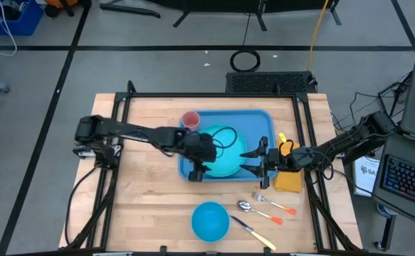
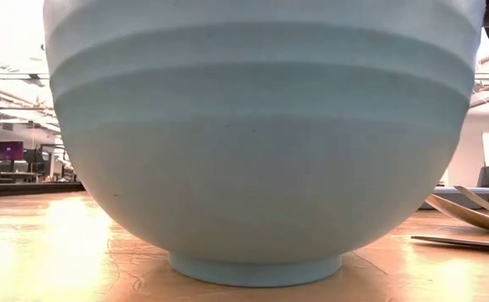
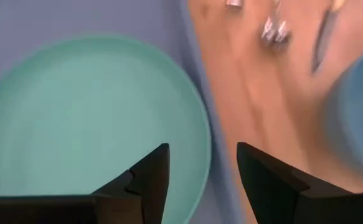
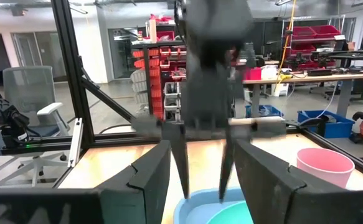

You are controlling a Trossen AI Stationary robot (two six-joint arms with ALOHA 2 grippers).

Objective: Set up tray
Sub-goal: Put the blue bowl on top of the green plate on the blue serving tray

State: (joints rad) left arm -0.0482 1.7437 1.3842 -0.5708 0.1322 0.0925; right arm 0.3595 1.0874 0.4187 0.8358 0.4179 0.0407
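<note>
Blue tray (image 1: 263, 121) sits on the wooden table (image 1: 150, 213), toward its far side and about centred. In it: turquoise plate (image 1: 225, 158) lying flat, filling most of the near half, and a pink cup (image 1: 191, 119) upright in the far-left corner. Can't tell what's inside the cup.

Left tool (image 1: 197, 173) is over the tray's near-left corner at the plate's rim; fingers (image 3: 150, 180) spread, nothing between them, plate edge and tray rim just below in the left wrist view.

Right tool (image 1: 258, 165) is at the tray's right-near edge, beside the plate; fingers spread, holding nothing. Its wrist view looks across the tray at the left tool and the pink cup.

Off the tray, on bare table: blue bowl (image 1: 211, 220) upright near the front edge, well apart from the tray. It fills the low view, standing on its foot ring; nothing visible in it from above. Fork (image 1: 272, 205), spoon (image 1: 259, 212) and knife (image 1: 253, 232) lie right of the bowl, orange and yellow handles. Yellow cloth-like item (image 1: 288, 180) lies just right of the tray, under the right arm.
</note>
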